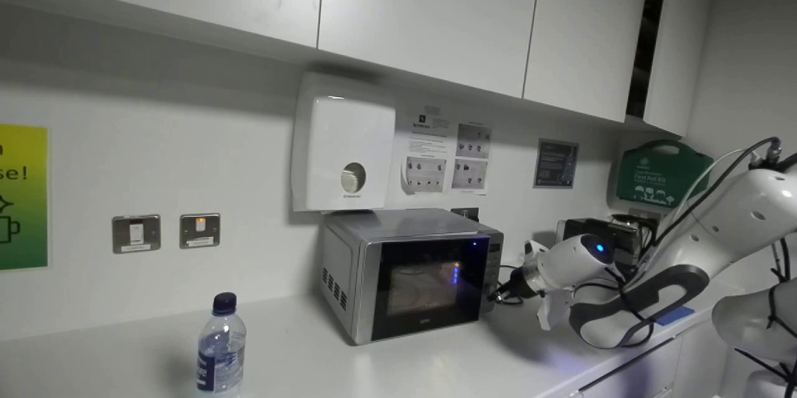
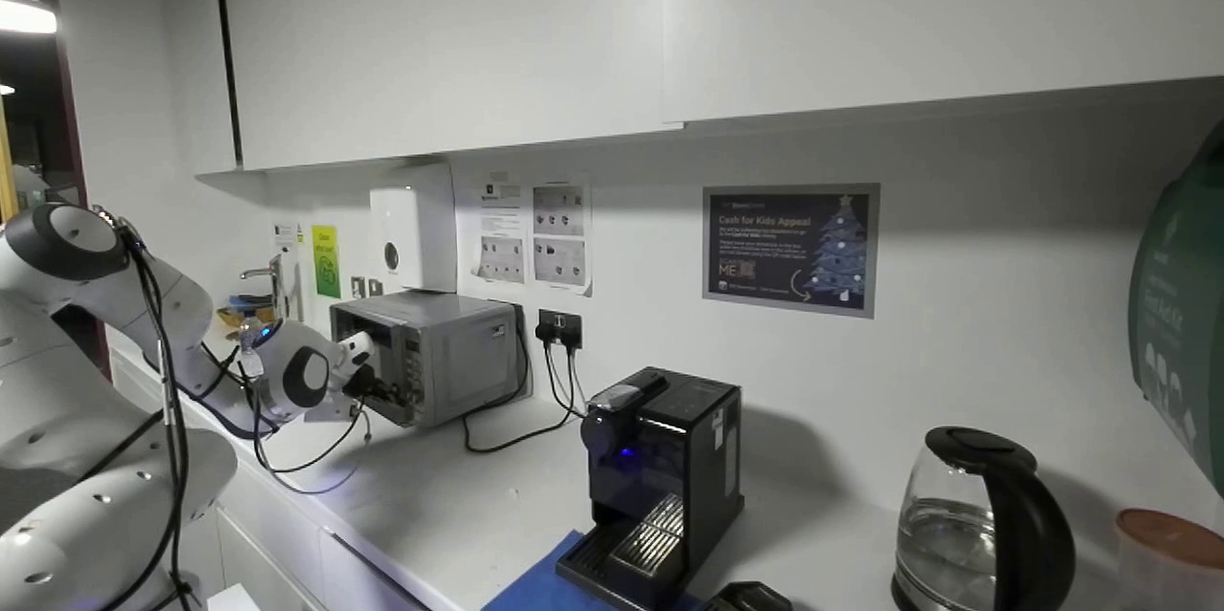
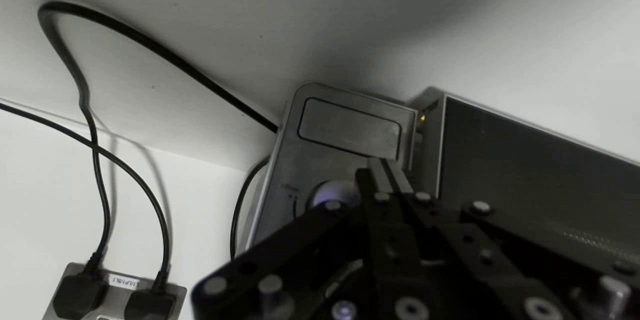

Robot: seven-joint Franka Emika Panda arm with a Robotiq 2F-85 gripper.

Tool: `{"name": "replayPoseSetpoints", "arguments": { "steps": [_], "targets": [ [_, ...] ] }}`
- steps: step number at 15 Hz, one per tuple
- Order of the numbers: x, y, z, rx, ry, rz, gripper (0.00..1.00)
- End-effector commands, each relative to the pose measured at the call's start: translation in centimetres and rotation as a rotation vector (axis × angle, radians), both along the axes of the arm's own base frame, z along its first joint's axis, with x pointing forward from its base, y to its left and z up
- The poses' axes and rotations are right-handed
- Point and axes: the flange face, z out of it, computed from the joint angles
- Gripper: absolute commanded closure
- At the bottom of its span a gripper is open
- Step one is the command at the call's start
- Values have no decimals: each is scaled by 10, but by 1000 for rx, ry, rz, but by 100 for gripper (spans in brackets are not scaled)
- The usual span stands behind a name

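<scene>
A plastic bottle (image 1: 221, 351) with a dark cap stands upright at the near left of the white tabletop (image 1: 292, 367) in an exterior view, clear liquid inside. At the near right in an exterior view, a glass kettle (image 2: 942, 534) with a black handle is partly filled with clear liquid. Just right of it is a see-through tub (image 2: 1167, 563) under a brownish-orange lid; what it holds is too faint to tell. A white dispenser (image 1: 348, 130) on the wall (image 1: 155, 167) shows pale paper through its round window.

The microwave (image 1: 411, 279) stands below the dispenser, left of a black coffee machine (image 2: 669, 468) in both exterior views. It has a grey metal body with slots in its left side and a dark glass front; its contents cannot be made out. In the wrist view, its dark door (image 3: 530, 175) is shut beside the grey control panel (image 3: 320, 160), leaving only a narrow seam with an amber glint. The panel carries a pale round knob (image 3: 332, 194) and a wide flat button (image 3: 350, 127). The jaws are pressed together, their tips near the panel's edge by that seam; whether they touch it, I cannot tell.
</scene>
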Motion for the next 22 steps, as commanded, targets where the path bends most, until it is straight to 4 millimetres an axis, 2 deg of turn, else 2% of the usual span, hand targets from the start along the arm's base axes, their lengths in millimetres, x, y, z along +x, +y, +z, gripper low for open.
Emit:
{"name": "replayPoseSetpoints", "arguments": {
  "steps": [1,8,11,22],
  "targets": [
    [-7,-3,13,75,127,13,100],
    [-23,9,32,172,348,-6,100],
    [-33,13,46,188,394,-9,100],
    [-67,7,121,192,446,10,100]
  ]
}}
